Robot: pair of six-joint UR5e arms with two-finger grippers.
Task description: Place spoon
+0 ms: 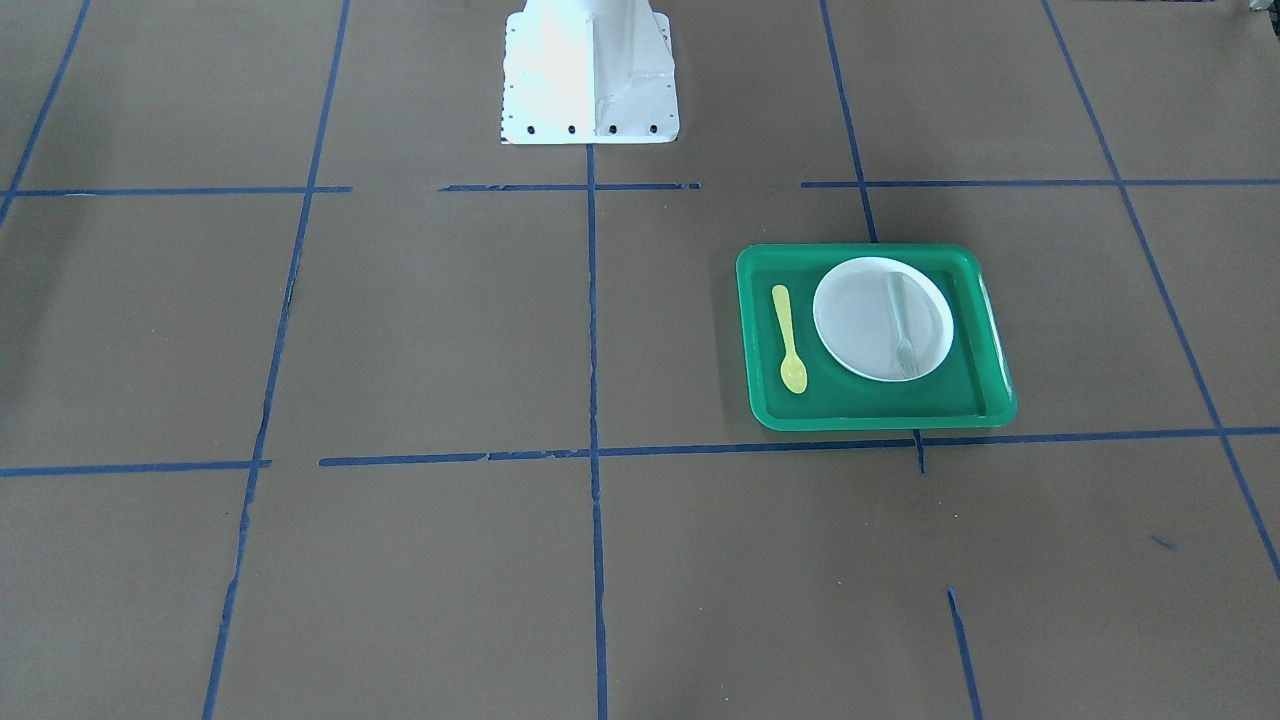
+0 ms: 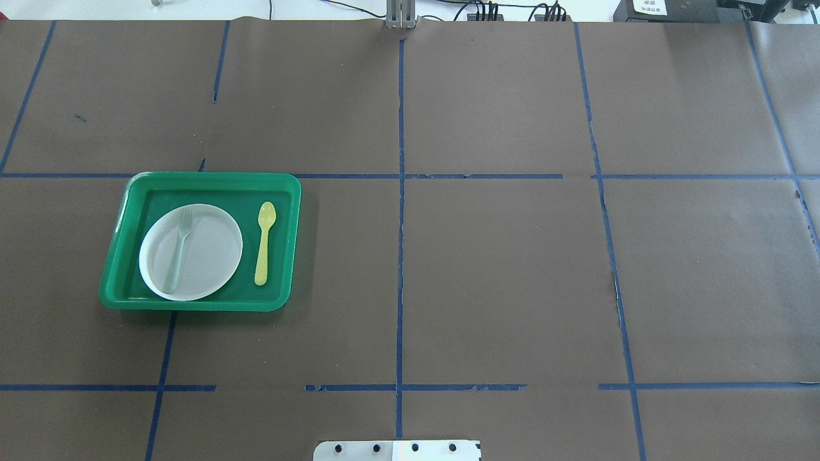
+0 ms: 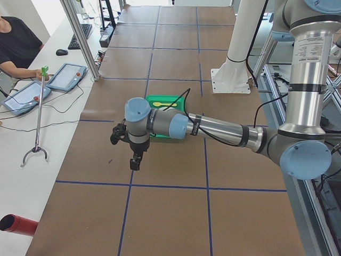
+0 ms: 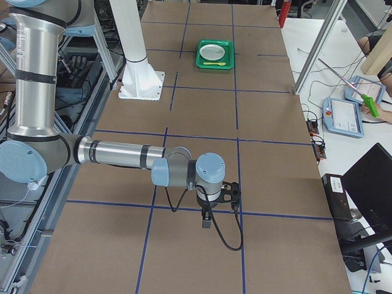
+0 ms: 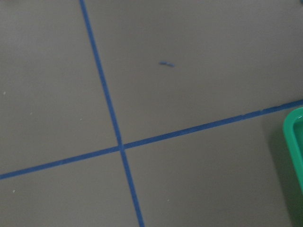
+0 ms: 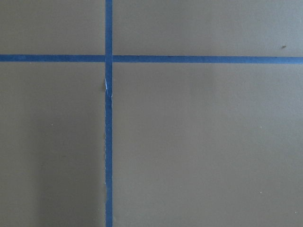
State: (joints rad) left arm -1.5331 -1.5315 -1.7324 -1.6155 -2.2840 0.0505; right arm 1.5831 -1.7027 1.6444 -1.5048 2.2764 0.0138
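The yellow spoon lies flat on the floor of the green tray, beside the white plate. In the overhead view the spoon is right of the plate, bowl pointing away from the robot. Neither gripper touches it. My left gripper shows only in the exterior left view, hanging above the table short of the tray; I cannot tell if it is open or shut. My right gripper shows only in the exterior right view, far from the tray; I cannot tell its state either.
A pale grey-green fork lies on the plate. The tray's corner shows at the right edge of the left wrist view. Blue tape lines cross the brown table. A white post's foot stands at the table's middle edge.
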